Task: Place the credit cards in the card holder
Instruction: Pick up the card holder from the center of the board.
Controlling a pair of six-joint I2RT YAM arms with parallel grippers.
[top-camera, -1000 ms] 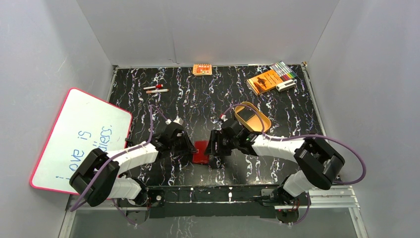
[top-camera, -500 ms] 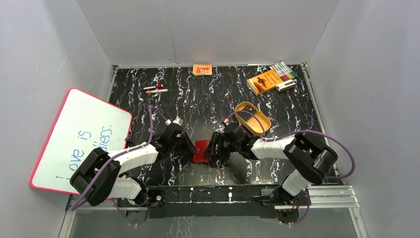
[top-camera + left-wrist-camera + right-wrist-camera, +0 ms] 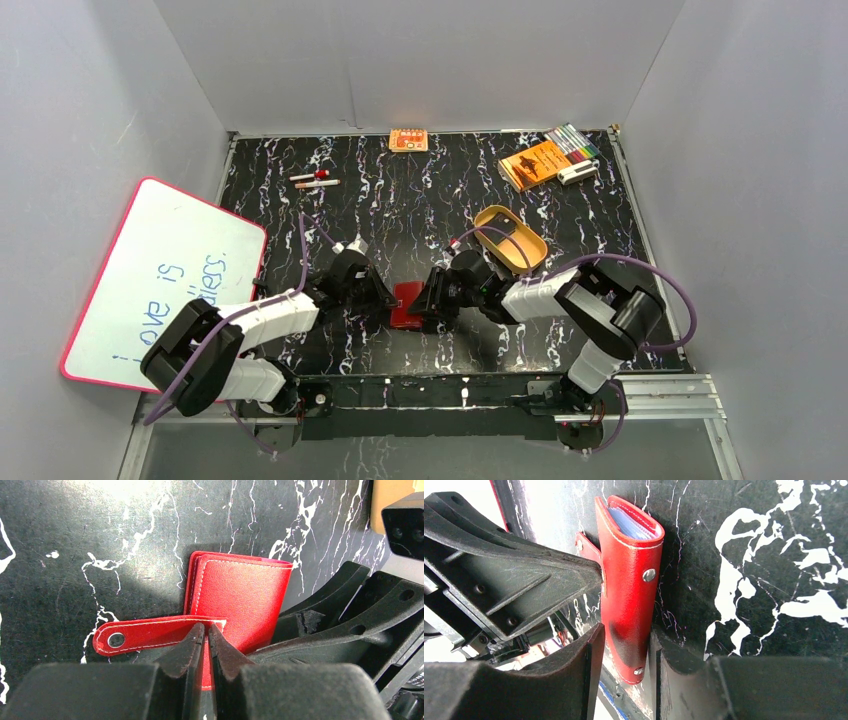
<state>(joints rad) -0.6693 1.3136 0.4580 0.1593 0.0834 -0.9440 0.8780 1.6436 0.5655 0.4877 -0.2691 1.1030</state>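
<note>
Dark red leather-like folding card holder [image 3: 240,600] being opened, near-left of the tan oval tray [image 3: 483,214].
Left claw [image 3: 206,630] pinches its snap tab [image 3: 145,634]; right claw [image 3: 625,635] is closing on the folded body. Next, likely: peel the flap back, baring the sleeves.

Two arms, same build. Left arm [image 3: 270,312]: white shells on long links, chunky black joint housings. Right arm [image 3: 545,292] alike. Purple cable [image 3: 305,250] loops off each, from base up to wrist. Small silver-white fitting on top of each wrist. Left claw [image 3: 206,630]: matte black moulded fingers, tapering to thin tips. Right claw [image 3: 624,637]: black too, blunter tips, faintly scuffed. Both claws: ribbed triangular bracing, small screw holes. Bases [image 3: 310,398] black, bolted on silver rail [image 3: 660,398].
</note>
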